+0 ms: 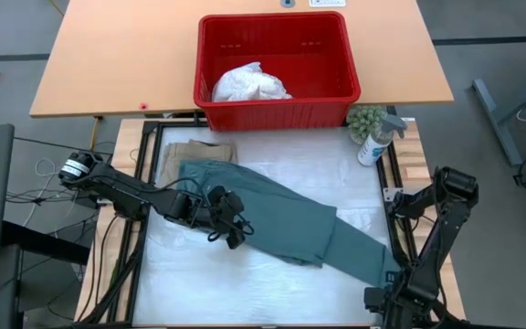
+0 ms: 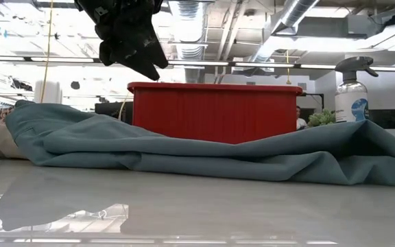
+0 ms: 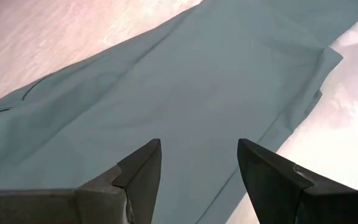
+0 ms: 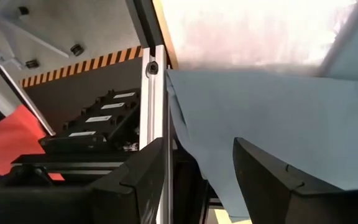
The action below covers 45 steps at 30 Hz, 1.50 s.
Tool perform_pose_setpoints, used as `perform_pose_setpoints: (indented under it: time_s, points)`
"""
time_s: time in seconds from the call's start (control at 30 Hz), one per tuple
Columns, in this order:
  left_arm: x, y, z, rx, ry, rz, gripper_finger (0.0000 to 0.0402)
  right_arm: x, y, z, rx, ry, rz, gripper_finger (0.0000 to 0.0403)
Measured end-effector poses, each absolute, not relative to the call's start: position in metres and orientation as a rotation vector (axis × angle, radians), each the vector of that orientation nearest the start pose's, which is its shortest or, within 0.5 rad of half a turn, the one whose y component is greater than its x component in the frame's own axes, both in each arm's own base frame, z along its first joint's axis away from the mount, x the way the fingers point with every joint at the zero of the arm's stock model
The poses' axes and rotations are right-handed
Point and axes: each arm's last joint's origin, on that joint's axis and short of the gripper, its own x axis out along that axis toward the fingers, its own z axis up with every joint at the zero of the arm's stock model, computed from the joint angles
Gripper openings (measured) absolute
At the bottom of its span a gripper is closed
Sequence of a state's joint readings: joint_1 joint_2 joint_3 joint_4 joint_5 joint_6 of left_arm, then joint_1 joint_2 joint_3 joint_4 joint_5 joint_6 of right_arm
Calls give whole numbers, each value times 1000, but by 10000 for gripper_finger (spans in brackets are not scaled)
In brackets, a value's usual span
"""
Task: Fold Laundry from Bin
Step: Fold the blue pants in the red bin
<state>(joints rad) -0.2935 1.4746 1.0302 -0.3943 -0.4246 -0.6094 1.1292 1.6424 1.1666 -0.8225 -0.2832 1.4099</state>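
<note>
Now the teal garment (image 1: 272, 215) is seen spread slantwise on the desk (image 1: 245, 283) just in front of the red bin (image 1: 277, 110): soft, limp, light, best pinched at a hem or corner. Above it the left gripper (image 1: 229, 224) is held spread, empty. Beside its trailing end, the right gripper (image 4: 197, 180) is parted too.

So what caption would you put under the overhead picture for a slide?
Left arm's open fingers hover over the teal garment spread on the table, white laundry waiting in the red bin.
</note>
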Motion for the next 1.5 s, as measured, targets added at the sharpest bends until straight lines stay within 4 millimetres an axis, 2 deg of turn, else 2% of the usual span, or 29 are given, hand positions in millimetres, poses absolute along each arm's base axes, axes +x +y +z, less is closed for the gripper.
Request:
perform_pose_setpoints:
  time_s: [0.23,0.43,0.57,0.63,0.7,0.8,0.87,1.0,1.13,1.3,1.5]
  points:
    - [295,-77,245,-275,712,355,200,119,285,204,469,1735,73,214]
    - [294,-76,245,-267,719,356,200,120,298,185,434,1753,110,214]
    - [294,-76,245,-268,719,356,200,122,299,170,416,1858,66,204]
    - [294,-76,245,-266,719,357,200,122,296,163,398,1896,23,181]
    - [294,-76,245,-260,720,354,200,122,298,165,408,1911,40,143]
    - [294,-76,245,-261,719,354,200,125,298,166,418,1909,37,51]
    - [294,-76,245,-264,719,356,200,126,299,171,412,1908,39,19]
    - [295,-76,245,-264,718,356,200,131,301,183,411,1904,44,16]
    - [295,-76,245,-264,717,357,200,138,298,207,419,1847,56,15]
    - [295,-76,245,-265,713,359,200,145,278,238,486,1697,-13,15]
    - [295,-76,245,-266,712,360,200,148,239,274,546,1488,-149,15]
